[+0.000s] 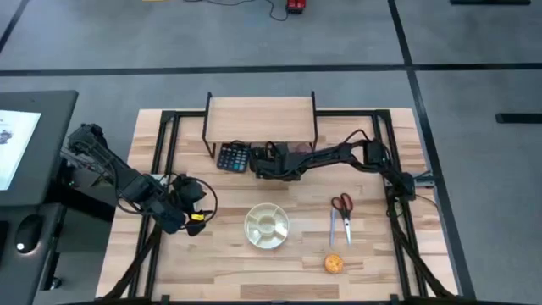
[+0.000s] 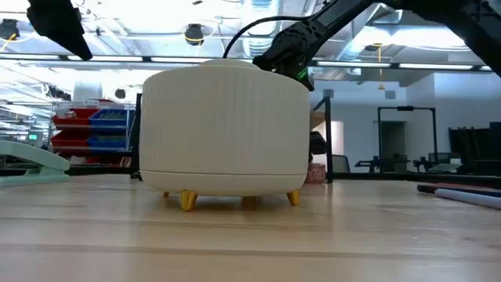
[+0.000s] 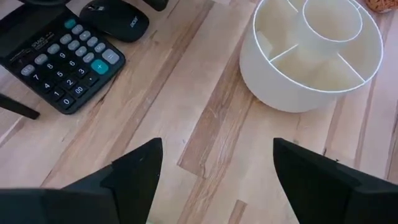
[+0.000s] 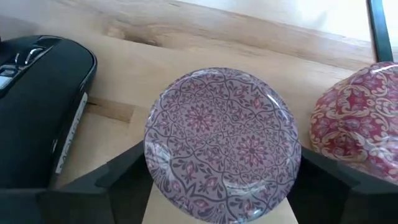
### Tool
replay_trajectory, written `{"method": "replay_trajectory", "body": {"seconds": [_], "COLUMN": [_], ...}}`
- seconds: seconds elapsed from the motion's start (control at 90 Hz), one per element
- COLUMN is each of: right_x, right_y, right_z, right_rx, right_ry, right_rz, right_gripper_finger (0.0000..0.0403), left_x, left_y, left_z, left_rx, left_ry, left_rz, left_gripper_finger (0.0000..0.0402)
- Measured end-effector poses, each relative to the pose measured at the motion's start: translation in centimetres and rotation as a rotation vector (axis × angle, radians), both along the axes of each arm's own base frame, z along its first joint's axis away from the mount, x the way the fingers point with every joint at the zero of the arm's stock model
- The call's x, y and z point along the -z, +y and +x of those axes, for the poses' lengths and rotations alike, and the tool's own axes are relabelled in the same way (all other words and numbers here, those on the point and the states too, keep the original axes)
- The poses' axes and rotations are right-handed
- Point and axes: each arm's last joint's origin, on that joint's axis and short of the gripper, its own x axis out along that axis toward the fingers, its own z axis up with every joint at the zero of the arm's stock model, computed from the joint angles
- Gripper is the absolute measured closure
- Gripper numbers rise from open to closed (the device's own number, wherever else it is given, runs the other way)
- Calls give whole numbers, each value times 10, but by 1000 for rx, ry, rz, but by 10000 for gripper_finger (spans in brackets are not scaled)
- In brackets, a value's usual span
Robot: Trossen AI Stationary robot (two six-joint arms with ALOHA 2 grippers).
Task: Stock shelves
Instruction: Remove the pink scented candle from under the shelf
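while shelves (image 1: 259, 118) lie long axis left-right | right gripper (image 4: 219, 177) clamps patterned disc (image 4: 222, 144) | left gripper (image 3: 214, 168) spread

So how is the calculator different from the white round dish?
The calculator is black, flat and rectangular, covered in buttons; the white dish is round, tall-sided and split into compartments. The calculator lies by the shelf; the dish sits out on the open table. Neither is in a gripper.

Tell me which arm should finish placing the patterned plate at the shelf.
Right. Its gripper already holds the patterned plate beside the shelf. The left gripper hangs open and empty over bare table near the white divided bowl.
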Motion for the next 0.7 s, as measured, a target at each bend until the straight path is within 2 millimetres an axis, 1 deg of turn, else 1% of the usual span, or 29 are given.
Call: {"method": "replay_trajectory", "body": {"seconds": [0.211,0.344,0.478,0.589,0.7], "right_x": [1,1,-3,-14,-35], "right_y": [28,51,75,90,102], "right_z": [-4,-6,-14,-23,-33], "right_rx": [-6,-15,-12,-22,-47], "right_ry": [26,20,39,70,83], "right_rz": [27,55,93,129,125], "right_gripper_finger": [118,119,119,119,119], "left_x": [0,0,0,0,0], "left_y": [0,0,0,0,0], "left_z": [0,0,0,0,0], "left_rx": [2,3,4,5,4], "left_ry": [2,3,4,4,4], "left_rz": [-2,-4,-5,-5,-5], "left_gripper_finger": [120,120,120,120,120]}}
